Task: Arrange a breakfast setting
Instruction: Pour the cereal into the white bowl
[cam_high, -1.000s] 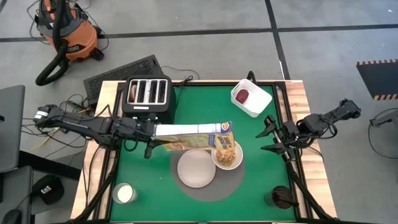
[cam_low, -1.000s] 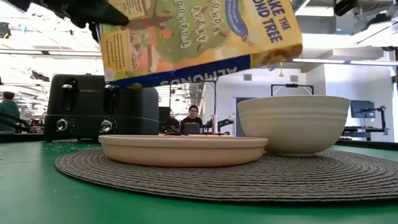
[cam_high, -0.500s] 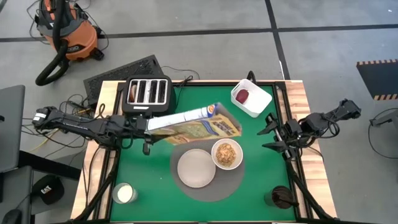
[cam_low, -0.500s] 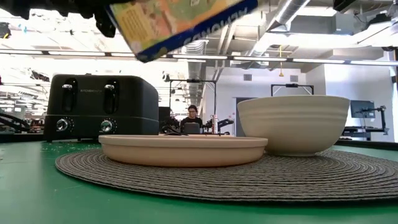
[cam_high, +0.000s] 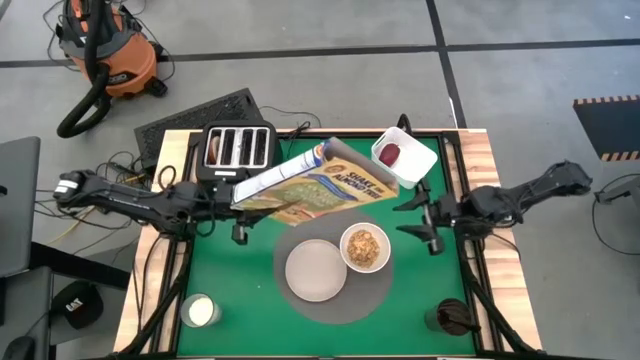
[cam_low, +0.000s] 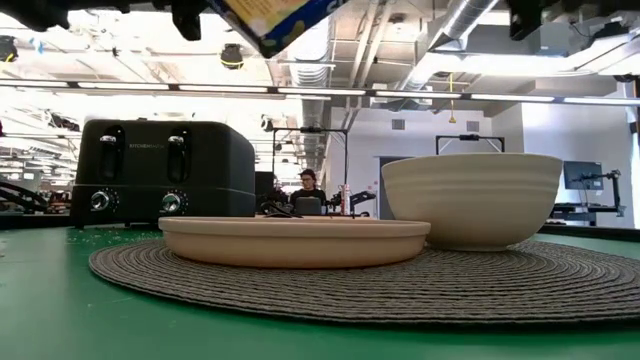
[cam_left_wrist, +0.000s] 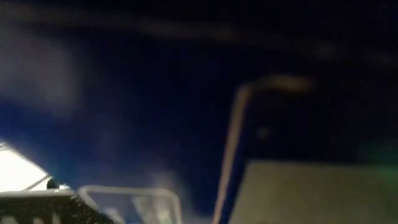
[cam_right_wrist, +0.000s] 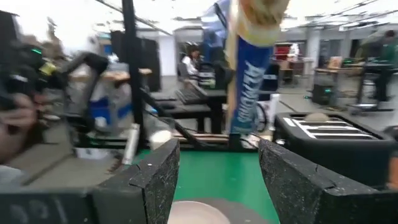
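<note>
My left gripper (cam_high: 236, 205) is shut on a cereal box (cam_high: 320, 185), held in the air between the black toaster (cam_high: 238, 150) and the white container (cam_high: 405, 157). The box also shows in the low view (cam_low: 285, 12) and the right wrist view (cam_right_wrist: 252, 62). The white bowl (cam_high: 365, 248) holds brown cereal and stands beside the pale plate (cam_high: 316, 270) on a round grey placemat (cam_high: 335, 305). A dark-red fruit (cam_high: 390, 153) lies in the container. My right gripper (cam_high: 415, 220) is open and empty, right of the bowl. No spoon shows. My left gripper holds the cereal box by its left end (cam_high: 250, 195), coming level from the table's left. The box is lifted clear, lying slanted, with its other end (cam_high: 385, 180) toward the far right. The left wrist view shows only a dark blur, so the hold itself does not show.
A glass of milk (cam_high: 200, 310) stands at the near left corner and a dark cup (cam_high: 452, 318) at the near right. A brown piece shows in the toaster's left slot (cam_high: 213, 150). People and benches show in the room beyond.
My left gripper has swung the cereal box away from above the bowl toward the far edge, and has lifted and turned it so its free end points to the far right. My right gripper has moved toward the table's left, nearer the bowl.
</note>
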